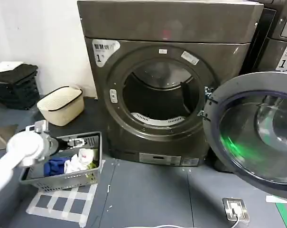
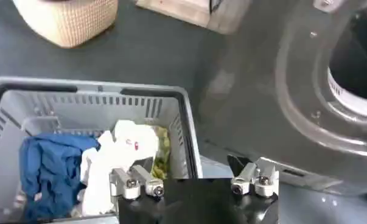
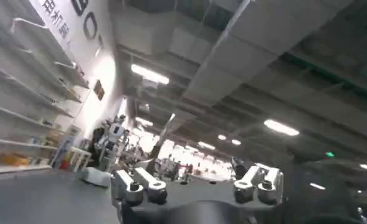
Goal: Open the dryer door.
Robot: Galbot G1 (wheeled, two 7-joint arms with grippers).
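The dryer door [image 1: 257, 128] stands swung wide open to the right of the dryer [image 1: 171, 28], its grey inner side and dark glass facing me. The round drum opening [image 1: 160, 95] is uncovered and looks dark inside. My left gripper [image 1: 76, 141] hangs low at the left over a grey laundry basket, well away from the door. In the left wrist view it [image 2: 192, 167] is open with nothing between its fingers, and the dryer front [image 2: 262, 103] lies beyond it. In the right wrist view my right gripper [image 3: 195, 173] is open and empty, turned up toward a ceiling with lights.
The grey laundry basket [image 1: 97, 156] holds blue and white clothes [image 2: 119, 152] and stands left of the dryer on taped floor. Beyond it sit a cream wicker basket [image 1: 61, 105] and black crates [image 1: 15, 85]. Another machine [image 1: 281, 42] stands at the right; a floor socket [image 1: 236, 209] is in front.
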